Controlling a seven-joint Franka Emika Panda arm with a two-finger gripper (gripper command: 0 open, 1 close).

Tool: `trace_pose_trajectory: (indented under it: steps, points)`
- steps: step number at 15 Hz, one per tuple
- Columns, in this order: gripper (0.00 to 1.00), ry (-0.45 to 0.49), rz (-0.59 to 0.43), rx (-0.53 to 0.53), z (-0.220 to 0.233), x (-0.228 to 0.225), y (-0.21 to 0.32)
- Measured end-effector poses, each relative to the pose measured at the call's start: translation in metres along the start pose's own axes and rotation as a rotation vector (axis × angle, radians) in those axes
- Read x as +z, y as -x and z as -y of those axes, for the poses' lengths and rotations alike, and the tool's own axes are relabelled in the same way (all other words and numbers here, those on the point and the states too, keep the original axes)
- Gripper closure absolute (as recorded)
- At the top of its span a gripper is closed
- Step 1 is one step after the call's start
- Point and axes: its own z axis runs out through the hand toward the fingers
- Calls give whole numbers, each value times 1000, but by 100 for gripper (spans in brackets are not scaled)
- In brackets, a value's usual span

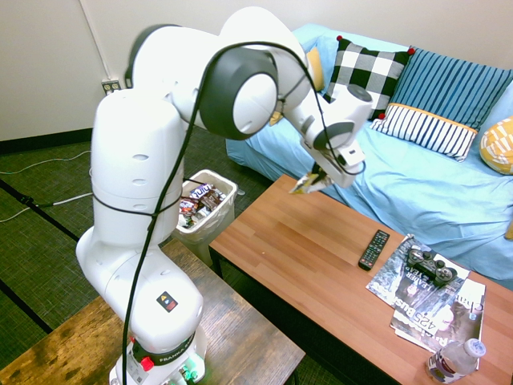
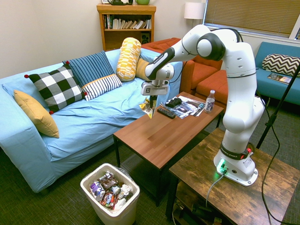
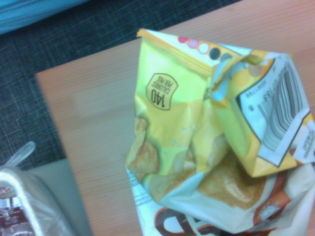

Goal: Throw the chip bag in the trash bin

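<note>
Chip bag (image 2: 148, 107) hangs from the pincer (image 2: 150, 100), up in the air over the wooden counter (image 2: 161, 136). The pincer is pinched shut on the top of the bag and points almost straight down. The bag is yellow and white and all crinkly, and in the wrist view (image 3: 206, 142) it fills most of the picture, with the counter's wood under it.

Down below the pincer and off past the near end of the counter, the trash bin (image 2: 110, 193) stands on the floor. It is white and has candy wrappers (image 2: 108, 188) inside. The bin is well apart from the bag. The bare end of the counter lies between them.

On the counter, on the side of the pincer away from the bin, lies a black remote (image 2: 166, 112). It is near the bag but not touching it. Farther that way are some magazines (image 2: 187, 107), a black game controller (image 2: 173, 101) on top of them, and a small water bottle (image 2: 210, 101) at the far end.

Behind the pincer is a blue sofa (image 2: 89, 117) with pillows: a checked one (image 2: 55, 88), striped ones (image 2: 99, 75) and yellow ones (image 2: 129, 58). Nothing stands in the air between the bag and the bin.
</note>
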Motion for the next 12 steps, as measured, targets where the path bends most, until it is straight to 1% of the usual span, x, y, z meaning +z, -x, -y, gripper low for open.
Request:
trace_pose_trajectory:
  steps: [3,5,6,9,12]
  points:
    - [100,-7,-53,-49,35,-18,117]
    - [100,-2,-67,-78,62,-8,178]
    - [100,2,-73,-91,75,0,200]
    - [100,26,-84,-147,120,40,272]
    - [100,92,-100,-216,146,97,353]
